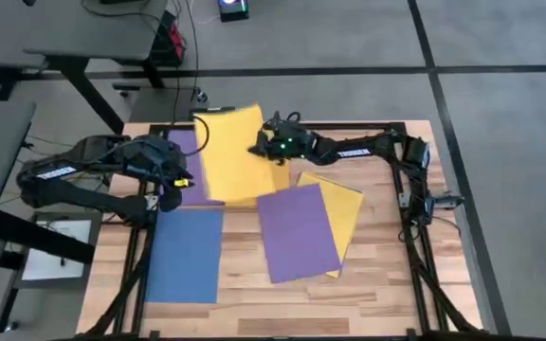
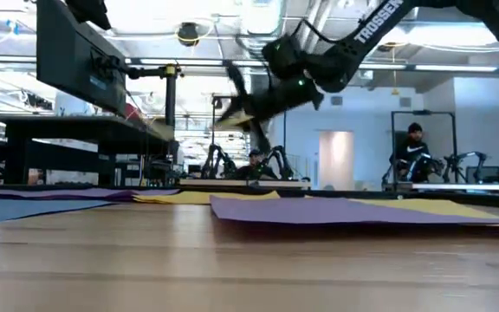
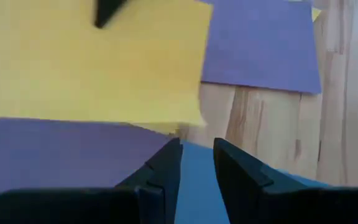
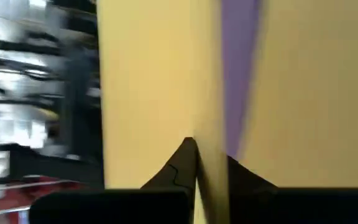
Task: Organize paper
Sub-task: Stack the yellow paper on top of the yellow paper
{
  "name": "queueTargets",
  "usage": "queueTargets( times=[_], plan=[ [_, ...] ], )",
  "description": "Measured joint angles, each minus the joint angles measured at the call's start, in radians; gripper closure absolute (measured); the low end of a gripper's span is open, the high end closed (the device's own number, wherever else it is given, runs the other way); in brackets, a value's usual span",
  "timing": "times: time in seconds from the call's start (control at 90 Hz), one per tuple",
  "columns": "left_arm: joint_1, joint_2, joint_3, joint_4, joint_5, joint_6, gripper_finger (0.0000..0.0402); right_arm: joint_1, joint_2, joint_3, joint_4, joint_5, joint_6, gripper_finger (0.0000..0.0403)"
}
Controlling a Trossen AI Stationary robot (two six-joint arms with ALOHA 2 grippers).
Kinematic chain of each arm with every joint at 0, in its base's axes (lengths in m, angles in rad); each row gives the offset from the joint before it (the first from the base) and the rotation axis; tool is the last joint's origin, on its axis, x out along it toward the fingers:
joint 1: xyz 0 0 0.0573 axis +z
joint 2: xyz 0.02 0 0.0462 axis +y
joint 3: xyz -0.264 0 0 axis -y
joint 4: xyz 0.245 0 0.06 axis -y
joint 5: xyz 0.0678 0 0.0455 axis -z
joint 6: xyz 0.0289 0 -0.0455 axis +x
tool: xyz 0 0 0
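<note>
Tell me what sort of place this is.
Likely a robotics lab: other robot arms on benches behind, black workbenches, ceiling lights, and a seated person across the open room.

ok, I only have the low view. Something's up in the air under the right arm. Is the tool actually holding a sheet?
Observer: Yes. The right tool is shut on the edge of a yellow sheet, lifted over the table's far side.
Operator: Where's the left tool?
Observer: The left tool is high over where the blue sheet meets the left purple sheet. Its fingers are slightly apart and hold nothing.
Operator: The purple one in front of me, is it lying on anything?
Observer: The centre purple sheet overlaps a second yellow sheet, which sticks out on its right.
</note>
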Motion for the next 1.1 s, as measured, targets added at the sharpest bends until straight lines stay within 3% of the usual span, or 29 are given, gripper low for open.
queueTargets(
  times=[0.333, 1.1],
  plan=[
    [0.0, -0.005, 0.0, -0.003, 0.0, -0.026, 0.032, -0.015, -0.001, 0.0, -0.244, 0.107, -0.023, 0.0403],
    [0.0, -0.005, 0.0, 0.006, -0.023, -0.036, 0.032, 0.013, 0.0, 0.0, -0.326, 0.3, 0.06, 0.0403]
  ],
)
